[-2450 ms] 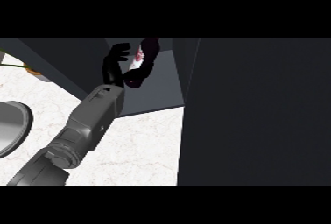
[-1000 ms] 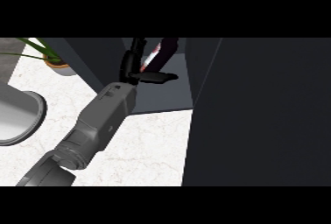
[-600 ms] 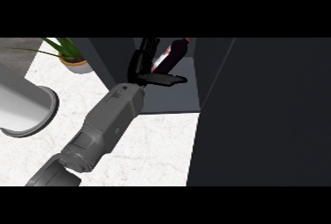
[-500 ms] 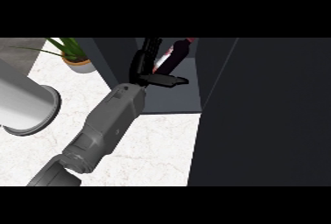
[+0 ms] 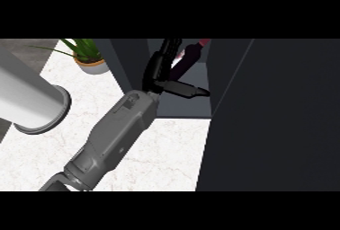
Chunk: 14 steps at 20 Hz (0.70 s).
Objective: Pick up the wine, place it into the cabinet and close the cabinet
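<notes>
Left hand (image 5: 158, 74) reaches into the open cabinet (image 5: 182, 108) at the table's (image 5: 166, 148) far edge, fingers (image 5: 166, 51) straight and thumb splayed just beside the wine (image 5: 189, 56). Placement looks nearly complete. Next comes pulling clear and swinging the door (image 5: 266, 117) shut.

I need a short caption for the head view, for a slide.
Left hand, fingers straight, beside the wine bottle inside the open cabinet; potted plant on the counter.
</notes>
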Each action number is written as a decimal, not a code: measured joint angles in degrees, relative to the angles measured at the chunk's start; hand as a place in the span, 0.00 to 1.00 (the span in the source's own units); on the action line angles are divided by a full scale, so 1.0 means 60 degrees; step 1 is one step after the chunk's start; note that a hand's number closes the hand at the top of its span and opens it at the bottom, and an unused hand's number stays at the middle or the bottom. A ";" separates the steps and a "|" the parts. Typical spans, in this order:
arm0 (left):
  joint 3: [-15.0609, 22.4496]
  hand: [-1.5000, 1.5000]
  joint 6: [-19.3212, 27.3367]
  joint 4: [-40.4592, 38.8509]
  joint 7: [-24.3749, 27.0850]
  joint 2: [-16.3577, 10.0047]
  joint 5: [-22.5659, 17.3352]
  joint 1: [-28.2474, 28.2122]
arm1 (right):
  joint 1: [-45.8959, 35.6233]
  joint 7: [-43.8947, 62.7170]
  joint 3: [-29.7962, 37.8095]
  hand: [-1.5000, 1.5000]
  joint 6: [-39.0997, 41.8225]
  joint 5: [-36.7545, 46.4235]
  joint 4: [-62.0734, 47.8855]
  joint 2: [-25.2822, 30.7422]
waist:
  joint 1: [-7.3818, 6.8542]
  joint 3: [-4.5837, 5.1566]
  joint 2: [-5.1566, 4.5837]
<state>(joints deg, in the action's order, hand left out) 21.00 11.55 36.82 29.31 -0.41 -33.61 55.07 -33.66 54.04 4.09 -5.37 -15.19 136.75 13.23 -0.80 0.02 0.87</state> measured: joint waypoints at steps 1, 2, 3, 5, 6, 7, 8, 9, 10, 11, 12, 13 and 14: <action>0.0177 0.00 0.0212 0.0494 -0.0192 0.0015 0.0058 -0.0204 | -0.0021 0.0026 -0.0092 0.00 -0.0057 0.0035 0.0009 -0.0006 | -0.0019 0.0000 0.0007; 0.0410 0.00 0.0445 0.1019 -0.0378 0.0026 0.0078 -0.0432 | 0.0000 0.0018 -0.0079 0.00 -0.0054 0.0042 0.0020 0.0029 | -0.0025 0.0000 0.0013; 0.0663 0.00 0.0672 0.1573 -0.0554 0.0035 0.0080 -0.0710 | -0.0012 0.0025 -0.0058 0.00 -0.0058 0.0046 0.0024 0.0062 | -0.0033 -0.0002 0.0019; 0.1058 0.00 0.1098 0.2642 -0.0932 0.0048 0.0136 -0.1303 | -0.0128 0.0071 -0.0101 0.00 -0.0120 0.0063 0.0016 0.0093 | -0.0049 -0.0002 0.0014; 0.1230 0.00 0.1406 0.3151 -0.1130 0.0051 0.0149 -0.1514 | -0.0094 0.0080 -0.0154 0.00 -0.0143 0.0070 0.0031 0.0074 | -0.0031 -0.0001 0.0007; 0.1461 0.00 0.1749 0.3640 -0.1268 0.0045 0.0178 -0.1765 | -0.0113 0.0071 -0.0206 0.00 -0.0159 0.0082 0.0027 0.0068 | -0.0015 -0.0002 -0.0007; 0.1662 0.00 0.2090 0.4120 -0.1438 0.0009 0.0201 -0.1965 | -0.0206 0.0066 -0.0205 0.00 -0.0169 0.0106 -0.0005 0.0107 | -0.0009 -0.0003 -0.0021; 0.1841 0.00 0.2443 0.4565 -0.1566 -0.0041 0.0273 -0.2226 | -0.0242 0.0076 -0.0199 0.00 -0.0181 0.0115 -0.0006 0.0143 | -0.0003 -0.0006 -0.0033; 0.2090 0.00 0.2812 0.4982 -0.1661 -0.0099 0.0255 -0.2456 | -0.0235 0.0086 -0.0302 0.00 -0.0216 0.0153 0.0025 0.0122 | 0.0020 -0.0009 -0.0041; 0.2296 0.00 0.3254 0.5351 -0.1818 -0.0158 0.0234 -0.2555 | -0.0252 0.0103 -0.0334 0.00 -0.0243 0.0164 0.0038 0.0120 | 0.0046 -0.0012 -0.0052; 0.2547 0.00 0.3586 0.5752 -0.1868 -0.0171 0.0267 -0.2823 | -0.0324 0.0101 -0.0251 0.00 -0.0248 0.0165 0.0024 0.0160 | 0.0047 -0.0014 -0.0062; 0.2758 0.00 0.3863 0.6092 -0.1924 -0.0175 0.0296 -0.3059 | -0.0320 0.0093 -0.0267 0.00 -0.0257 0.0170 0.0034 0.0164 | 0.0059 -0.0016 -0.0072; 0.2889 0.00 0.4064 0.6444 -0.1926 -0.0159 0.0361 -0.3361 | -0.0268 0.0055 -0.0287 0.00 -0.0262 0.0180 0.0039 0.0148 | 0.0054 -0.0017 -0.0081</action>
<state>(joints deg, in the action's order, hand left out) 38.34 35.94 75.48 17.75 -1.37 -31.45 34.90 -35.27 54.37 2.36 -6.94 -14.11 136.98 14.12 -0.47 -0.08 0.39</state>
